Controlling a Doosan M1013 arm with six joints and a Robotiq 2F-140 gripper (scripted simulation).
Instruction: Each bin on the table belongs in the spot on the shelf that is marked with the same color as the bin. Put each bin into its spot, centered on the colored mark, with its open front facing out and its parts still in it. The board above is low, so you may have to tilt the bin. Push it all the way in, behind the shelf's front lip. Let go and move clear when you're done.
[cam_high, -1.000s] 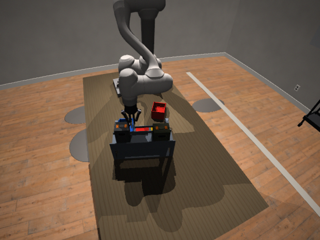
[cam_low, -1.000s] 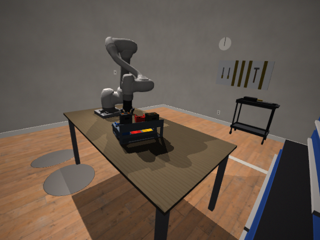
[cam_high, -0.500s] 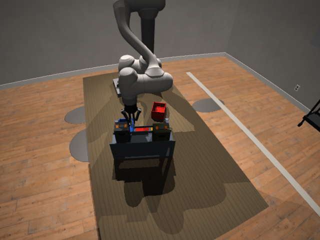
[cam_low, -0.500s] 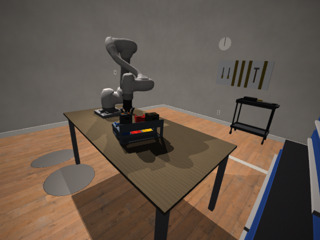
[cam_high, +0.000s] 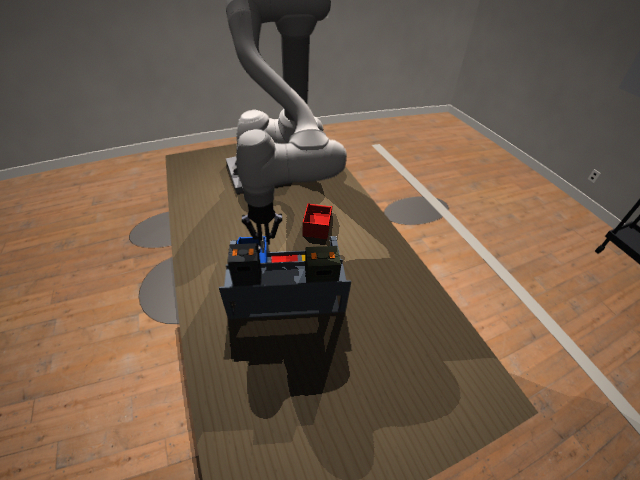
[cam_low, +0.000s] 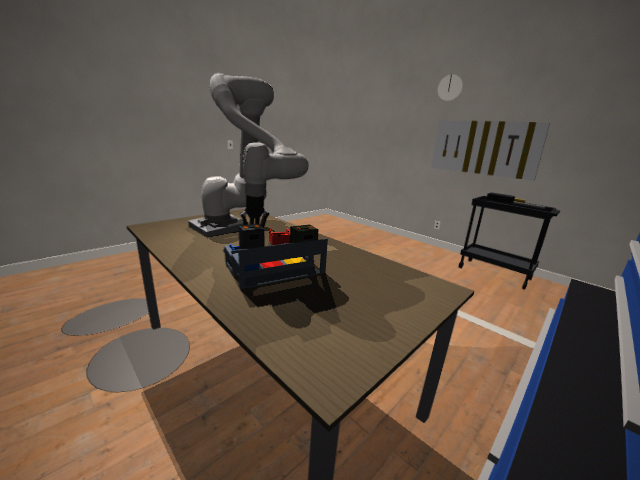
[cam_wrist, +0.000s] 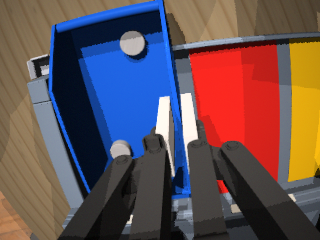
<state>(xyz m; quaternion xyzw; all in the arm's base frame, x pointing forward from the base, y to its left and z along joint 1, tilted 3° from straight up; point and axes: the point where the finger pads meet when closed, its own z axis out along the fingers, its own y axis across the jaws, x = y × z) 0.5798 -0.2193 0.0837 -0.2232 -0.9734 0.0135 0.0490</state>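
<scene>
The blue bin (cam_high: 248, 240) (cam_wrist: 135, 90) stands at the left end of the shelf (cam_high: 284, 301) (cam_low: 284, 252) (cam_wrist: 49, 135), with two grey round parts inside. Its upper end in the wrist view reaches past the line of the shelf's lip. Whether its floor lies flat is hidden. My gripper (cam_high: 262, 246) (cam_wrist: 177, 110) is open just a little, one pad on each side of the bin's right wall, with narrow gaps showing. The red mark (cam_high: 284, 258) (cam_low: 271, 265) (cam_wrist: 220, 90) and yellow mark (cam_low: 294, 260) (cam_wrist: 305, 100) are uncovered. A red bin (cam_high: 316, 222) (cam_low: 279, 237) stands on the table behind the shelf.
Two dark boxes with orange latches, a left box (cam_high: 244, 266) (cam_low: 251, 237) and a right box (cam_high: 323, 266) (cam_low: 303, 234), stand on the shelf's upper board. The left box is close to my fingers. The arm's base is at the table's far end.
</scene>
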